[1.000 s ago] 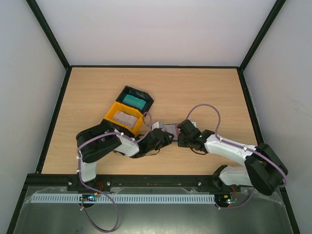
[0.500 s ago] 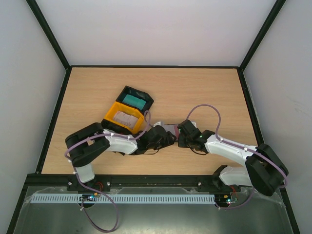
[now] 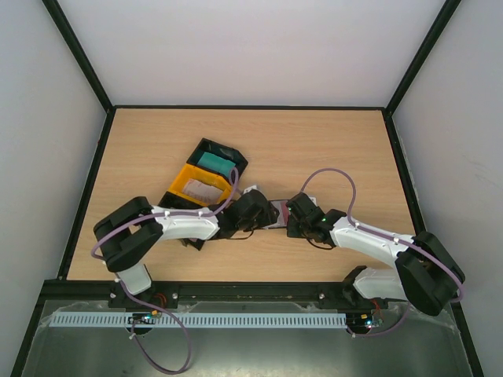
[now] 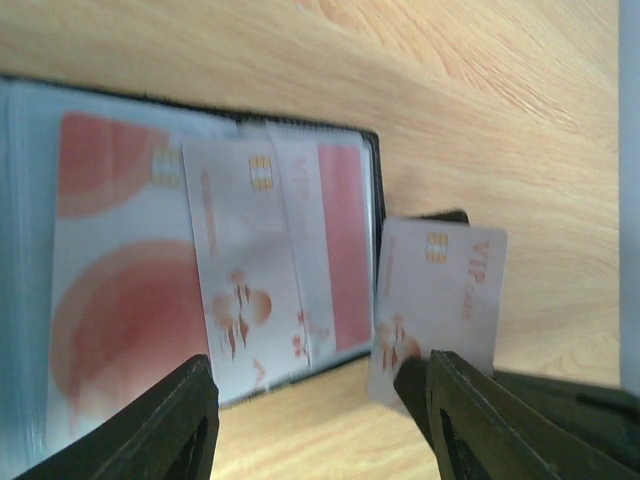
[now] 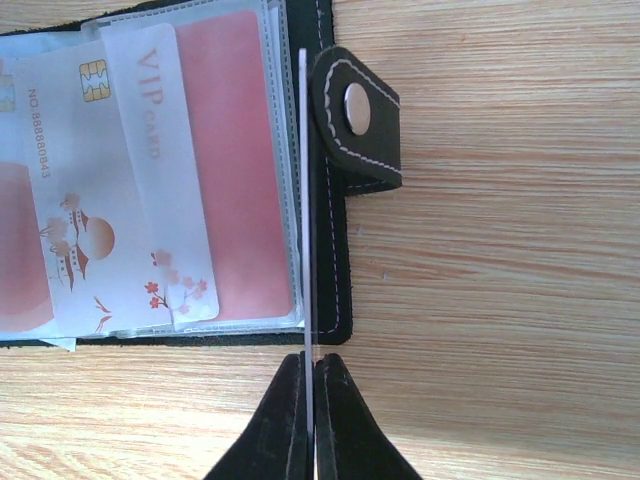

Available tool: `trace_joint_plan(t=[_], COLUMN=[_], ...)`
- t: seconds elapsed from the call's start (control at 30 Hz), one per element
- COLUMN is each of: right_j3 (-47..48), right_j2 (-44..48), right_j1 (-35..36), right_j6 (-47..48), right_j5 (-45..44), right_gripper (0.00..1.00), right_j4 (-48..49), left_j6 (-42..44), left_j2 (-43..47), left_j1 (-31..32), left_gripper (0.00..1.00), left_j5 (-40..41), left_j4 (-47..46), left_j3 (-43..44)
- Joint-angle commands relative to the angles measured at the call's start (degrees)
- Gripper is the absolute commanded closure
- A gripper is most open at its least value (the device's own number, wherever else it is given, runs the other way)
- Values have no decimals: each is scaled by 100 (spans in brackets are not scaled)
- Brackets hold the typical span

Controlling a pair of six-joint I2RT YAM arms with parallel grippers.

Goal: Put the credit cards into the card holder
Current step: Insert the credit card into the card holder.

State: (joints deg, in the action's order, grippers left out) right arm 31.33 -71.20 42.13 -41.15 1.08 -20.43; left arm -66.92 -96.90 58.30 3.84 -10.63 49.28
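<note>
Left claw: fingers apart, empty, over the open card holder on the table.
Right claw: clamped on one card, edge-on at the holder's outer edge.
Risk: card misses the sleeve, buckles.
Cause: holder unpinned, likely to slide.

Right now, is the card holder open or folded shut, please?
Open: the card holder lies spread, credit cards visible in its pockets.
</note>
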Motion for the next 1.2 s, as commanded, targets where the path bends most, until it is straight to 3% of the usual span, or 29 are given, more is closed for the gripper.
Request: trace_joint_plan(t=[0.0, 0.33, 0.83, 1.0, 1.17], right_j3=[60, -128, -376, -238, 131], right_j2=[-34, 55, 132, 288, 627], right_j1=[32, -131, -180, -180, -183], right_j6=[-128, -183, -225, -219, -113], right_j5=[-149, -11, 278, 176, -88], right_gripper=[98, 98, 98, 98, 98], right_j4=[-157, 45, 248, 28, -375], left_j6=[352, 251, 545, 792, 1184], left_j2=[-399, -982, -1455, -1236, -697], left_j1=[-199, -231, -234, -214, -185], left_gripper=[42, 43, 42, 41, 37], left_j5=[-12, -481, -1060, -1035, -781], left_j4=[406, 292, -627, -693, -162], left_j3=[335, 549, 767, 705, 773])
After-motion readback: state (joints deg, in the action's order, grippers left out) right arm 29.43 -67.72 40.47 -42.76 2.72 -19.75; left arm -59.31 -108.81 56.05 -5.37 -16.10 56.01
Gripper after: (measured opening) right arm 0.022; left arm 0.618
